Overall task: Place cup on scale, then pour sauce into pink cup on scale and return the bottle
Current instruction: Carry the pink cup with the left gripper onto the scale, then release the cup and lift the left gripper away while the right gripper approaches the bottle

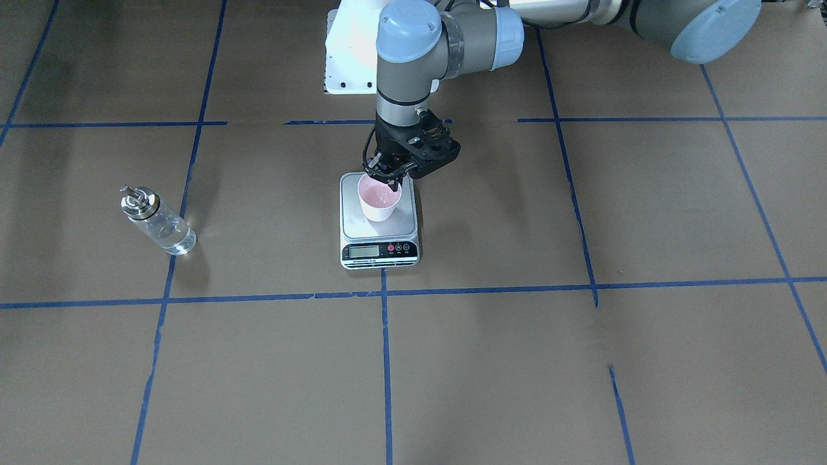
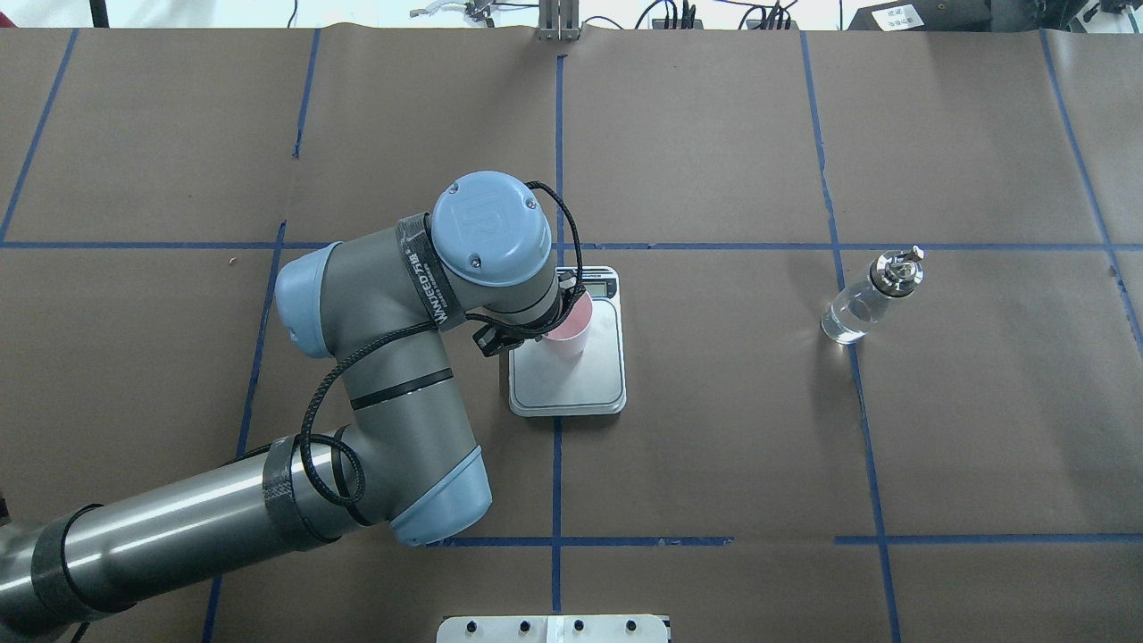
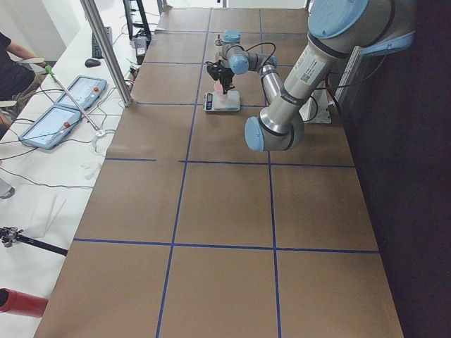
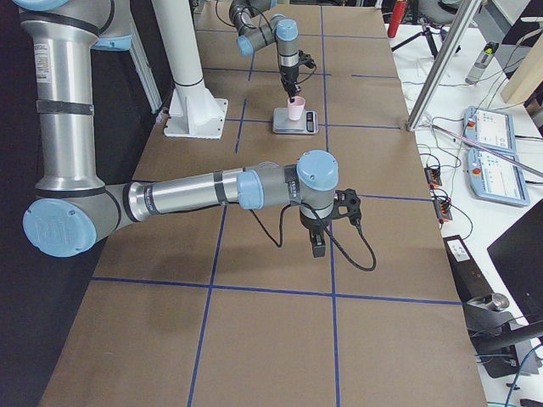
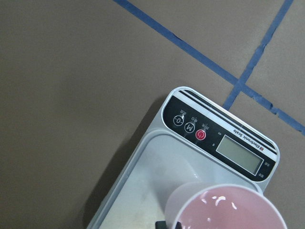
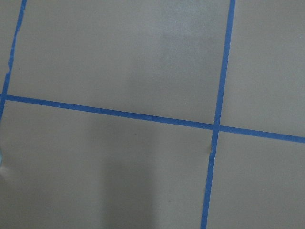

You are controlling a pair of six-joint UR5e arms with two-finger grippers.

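The pink cup (image 1: pixel 380 201) stands upright on the steel plate of the scale (image 1: pixel 362 226), near the plate's display-side edge. My left gripper (image 1: pixel 389 179) reaches down from above and is shut on the cup's rim, one finger inside and one outside. In the left wrist view the cup (image 5: pixel 228 210) sits at the bottom edge, behind the scale's display strip (image 5: pixel 190 129). Far from the scale, the glass bottle (image 1: pixel 155 223) stands alone on the table, also visible in the overhead view as the bottle (image 2: pixel 862 304). My right gripper (image 4: pixel 318 242) hangs over bare table; I cannot tell its state.
Brown paper with blue tape lines (image 6: pixel 214 126) covers the table. The white robot base plate (image 1: pixel 349 58) lies just behind the scale. Beside the table, a desk holds tablets (image 3: pixel 63 120) and cables, and a person's arm (image 3: pixel 14 63) is there.
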